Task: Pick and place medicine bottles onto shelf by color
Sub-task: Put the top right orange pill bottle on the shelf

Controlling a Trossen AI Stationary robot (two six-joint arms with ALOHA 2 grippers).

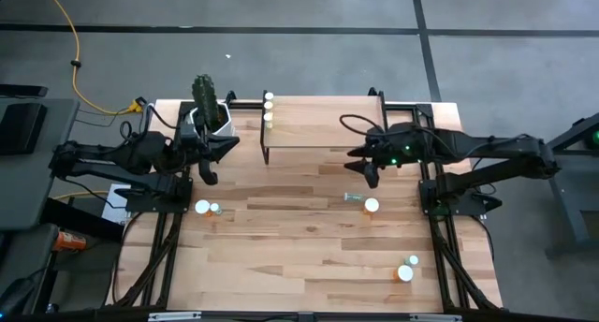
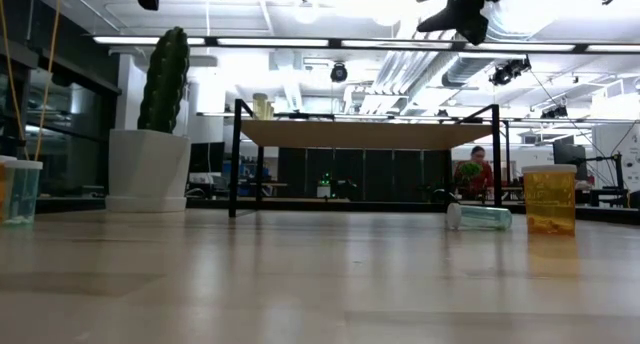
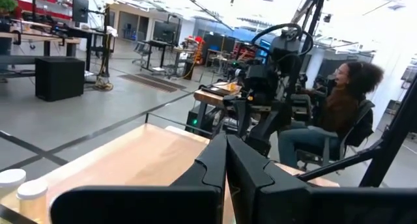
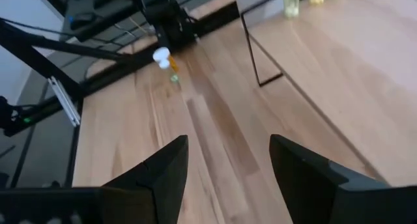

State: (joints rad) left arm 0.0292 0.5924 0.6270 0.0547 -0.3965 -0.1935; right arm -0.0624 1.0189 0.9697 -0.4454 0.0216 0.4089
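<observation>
Hovering our empty, spread right tool (image 1: 371, 179) above the small orange white-capped bottle (image 1: 372, 206) on the worktop (image 1: 309, 256), we are judging it light, rigid, slippery: grip its body.

The shelf (image 1: 323, 125) is set at the far middle of the counter (image 1: 309, 256), with three medicine bottles (image 1: 269, 107) lined up along its left end. A cactus pot (image 1: 210, 105) is placed to its left. Further bottles are spread on the counter nearer the front: two at left (image 1: 207, 208), two before the shelf's right end (image 1: 363, 202), one of them lying down, and two at the near right (image 1: 408, 269).
</observation>
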